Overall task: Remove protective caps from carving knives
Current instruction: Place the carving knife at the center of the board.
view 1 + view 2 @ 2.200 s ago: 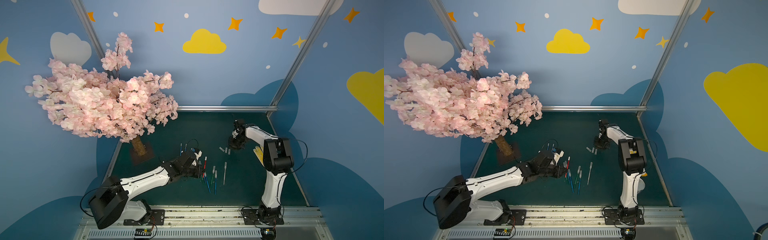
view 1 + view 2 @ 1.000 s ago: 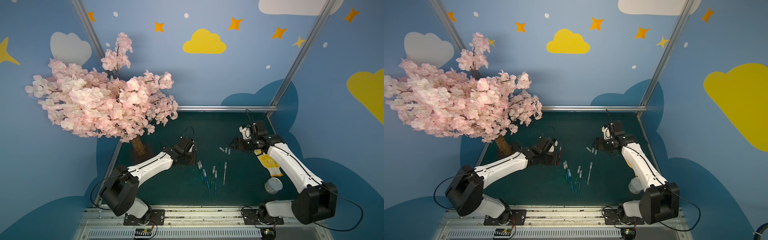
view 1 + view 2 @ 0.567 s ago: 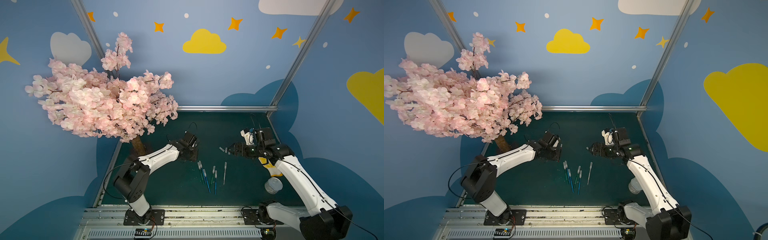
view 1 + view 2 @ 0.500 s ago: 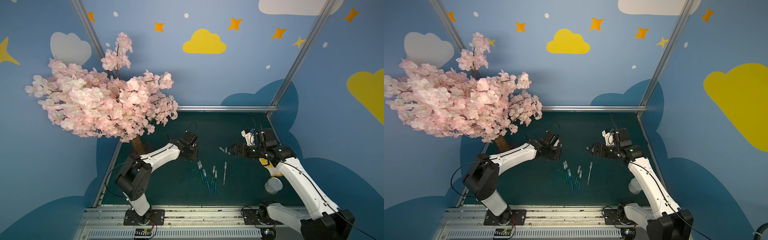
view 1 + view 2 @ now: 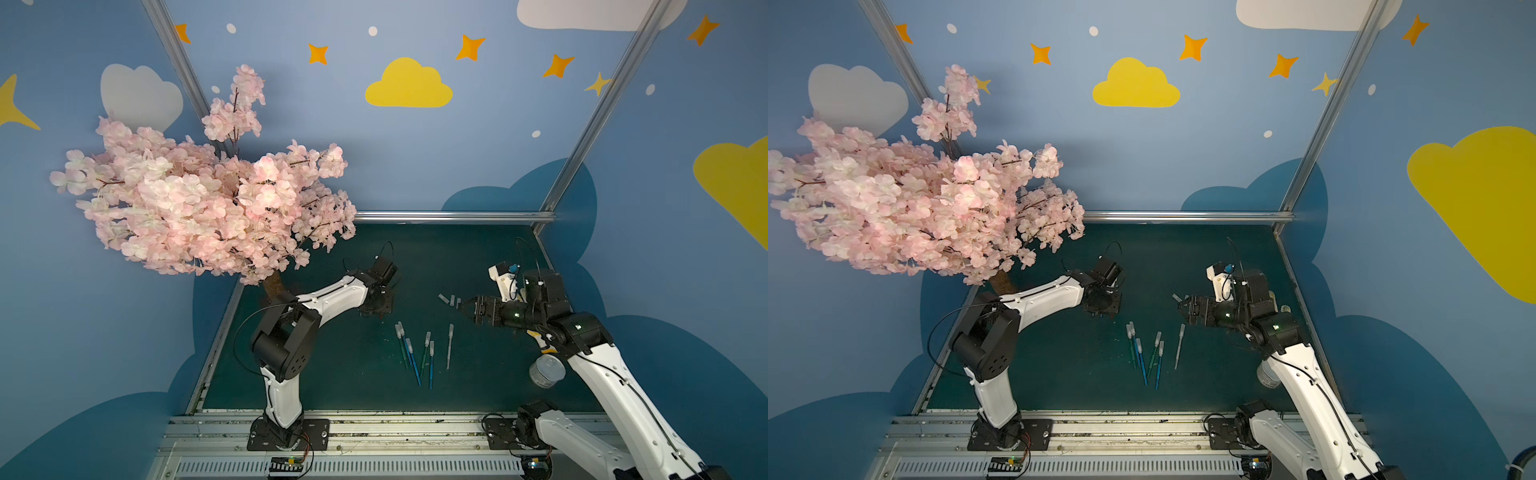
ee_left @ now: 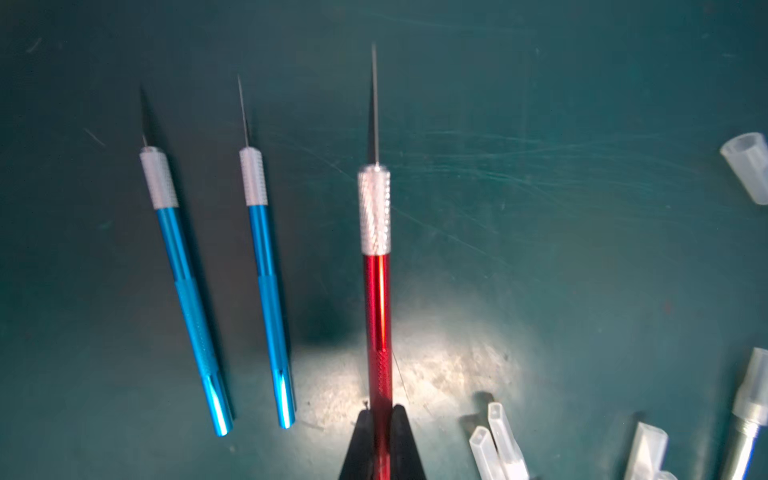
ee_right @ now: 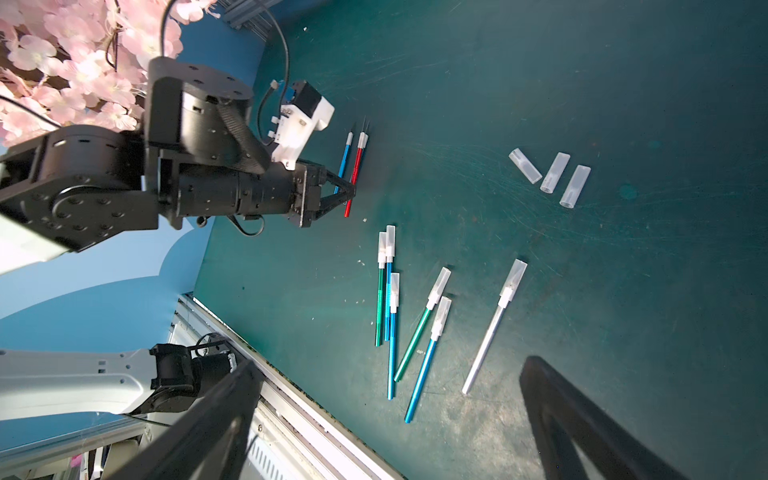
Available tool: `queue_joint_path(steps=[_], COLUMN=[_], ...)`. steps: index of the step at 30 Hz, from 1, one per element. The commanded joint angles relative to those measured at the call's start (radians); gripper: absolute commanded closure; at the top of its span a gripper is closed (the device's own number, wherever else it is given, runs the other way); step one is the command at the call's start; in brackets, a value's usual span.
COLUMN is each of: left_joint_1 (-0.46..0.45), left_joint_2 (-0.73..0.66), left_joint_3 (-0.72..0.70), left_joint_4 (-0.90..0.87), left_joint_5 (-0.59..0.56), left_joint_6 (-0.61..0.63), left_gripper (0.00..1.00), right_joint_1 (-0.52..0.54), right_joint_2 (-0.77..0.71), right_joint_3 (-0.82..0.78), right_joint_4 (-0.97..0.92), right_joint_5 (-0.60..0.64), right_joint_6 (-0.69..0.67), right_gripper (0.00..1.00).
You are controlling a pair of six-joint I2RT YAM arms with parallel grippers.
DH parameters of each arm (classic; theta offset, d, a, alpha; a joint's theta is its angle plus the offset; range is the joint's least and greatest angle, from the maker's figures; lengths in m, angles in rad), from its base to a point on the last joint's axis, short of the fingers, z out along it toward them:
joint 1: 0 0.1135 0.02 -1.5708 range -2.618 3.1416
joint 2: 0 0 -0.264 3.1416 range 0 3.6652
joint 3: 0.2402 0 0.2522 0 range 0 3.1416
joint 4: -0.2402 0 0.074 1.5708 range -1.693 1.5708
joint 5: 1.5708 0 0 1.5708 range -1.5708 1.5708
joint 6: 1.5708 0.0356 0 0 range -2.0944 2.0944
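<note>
left pincer: clamped on the tail end of the red knife; sits at about 11 o'clock on the surface.
red knife: no cap, bare blade points away from the pincer. It runs parallel to the bare blue knives, a pair lying just beside it. Cannot tell if it touches the surface.
right pincer: jaws wide apart, nothing between them; hovers at about 2 o'clock, tips toward the centre.
loose caps: three, close together on open surface, just off the right pincer's tips and at about 1 o'clock from the capped knives.
capped knives: six flat on the surface, centre toward 6 o'clock, capped ends toward 12. Two green, three blue, one whitish. Three are bunched and overlapping, a green and a blue lie beside them, and the whitish one is alone on the 3 o'clock side.
blossom tree: pink, at the 10 o'clock corner, overhanging the surface.
tub: small, grey, at the 4 o'clock edge beside the right arm.
</note>
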Motion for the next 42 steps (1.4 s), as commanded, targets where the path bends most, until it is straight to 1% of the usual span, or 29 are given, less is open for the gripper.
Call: queue_joint_path(steps=[1, 10, 17, 22, 29, 36, 39, 42], left_joint_1=[0.006, 0.009, 0.012, 0.012, 0.014, 0.014, 0.014, 0.007], left_joint_2=[0.026, 0.080, 0.118, 0.142, 0.163, 0.153, 0.129, 0.095], left_joint_3=[0.034, 0.078, 0.113, 0.134, 0.151, 0.156, 0.149, 0.136], left_joint_4=[-0.050, -0.078, -0.101, -0.113, -0.126, -0.129, -0.122, -0.119], left_joint_5=[-0.030, -0.048, -0.060, -0.062, -0.066, -0.056, -0.039, -0.019], left_joint_6=[0.015, 0.011, 0.006, 0.004, 0.005, 0.001, -0.005, -0.016], left_gripper=[0.93, 0.92, 0.90, 0.88, 0.84, 0.80, 0.78, 0.75], right_joint_1=[0.007, 0.011, 0.011, 0.010, 0.007, 0.007, 0.007, 0.007], right_joint_2=[-0.015, -0.016, -0.039, -0.066, -0.088, -0.099, -0.107, -0.101], right_joint_3=[-0.012, -0.025, -0.026, -0.042, -0.049, -0.058, -0.059, -0.059], right_joint_4=[0.005, -0.009, -0.018, 0.009, 0.013, 0.017, 0.012, 0.001], right_joint_5=[0.015, 0.004, 0.046, 0.046, 0.077, 0.069, 0.114, 0.133], right_joint_6=[0.010, 0.033, 0.024, 0.021, 0.011, 0.009, 0.024, 0.016], right_gripper=[0.02, 0.02, 0.02, 0.02, 0.02, 0.02, 0.02, 0.02])
